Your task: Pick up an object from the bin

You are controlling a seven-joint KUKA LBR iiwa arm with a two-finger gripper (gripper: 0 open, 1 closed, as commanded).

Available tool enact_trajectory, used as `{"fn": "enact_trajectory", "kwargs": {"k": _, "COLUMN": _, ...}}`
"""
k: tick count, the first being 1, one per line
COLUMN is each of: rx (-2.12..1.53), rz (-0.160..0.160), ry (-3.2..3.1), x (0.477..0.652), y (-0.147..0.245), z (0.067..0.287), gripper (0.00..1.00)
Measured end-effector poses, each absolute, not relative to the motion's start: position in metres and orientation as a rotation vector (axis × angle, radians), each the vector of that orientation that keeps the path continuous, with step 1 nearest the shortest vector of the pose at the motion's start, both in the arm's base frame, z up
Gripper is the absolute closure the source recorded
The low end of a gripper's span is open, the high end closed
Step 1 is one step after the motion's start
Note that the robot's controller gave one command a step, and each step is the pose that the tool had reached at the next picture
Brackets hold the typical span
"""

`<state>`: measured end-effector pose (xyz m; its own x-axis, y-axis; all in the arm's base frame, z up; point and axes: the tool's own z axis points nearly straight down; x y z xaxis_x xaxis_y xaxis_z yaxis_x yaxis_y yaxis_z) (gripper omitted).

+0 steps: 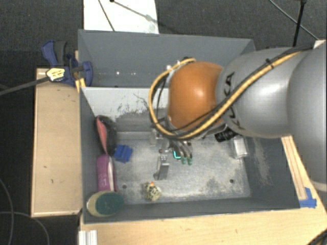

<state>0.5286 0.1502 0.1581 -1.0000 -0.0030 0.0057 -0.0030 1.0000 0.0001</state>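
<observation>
My gripper [164,163] hangs under the orange wrist cover over the middle of the bin floor, with nothing visibly held. Closest to it is a small speckled, crumpled ball [152,190], just below it near the front wall. A blue block [122,153] lies to its left on the floor. To its right, partly under the arm, lies a small clear-white piece [238,148].
Along the left wall lie a red-and-black flat thing [104,133], a pink bottle [105,172] and a round tub with a dark green top [106,204] in the front left corner. The arm covers the bin's back right.
</observation>
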Motion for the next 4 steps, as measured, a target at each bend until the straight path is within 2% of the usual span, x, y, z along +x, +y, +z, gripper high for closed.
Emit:
{"fn": "enact_trajectory", "kwargs": {"k": 1, "rx": -0.006, "rz": -0.001, "ry": -3.137, "x": 0.553, "y": 0.191, "z": 0.066, "gripper": 0.00}}
{"fn": "enact_trajectory", "kwargs": {"k": 2, "rx": -0.032, "rz": 0.006, "ry": -3.144, "x": 0.579, "y": 0.234, "z": 0.071, "gripper": 0.00}}
{"fn": "enact_trajectory", "kwargs": {"k": 3, "rx": -0.042, "rz": 0.004, "ry": -3.147, "x": 0.580, "y": 0.232, "z": 0.072, "gripper": 1.00}}
{"fn": "enact_trajectory", "kwargs": {"k": 4, "rx": -0.065, "rz": -0.007, "ry": -3.149, "x": 0.576, "y": 0.247, "z": 0.139, "gripper": 1.00}}
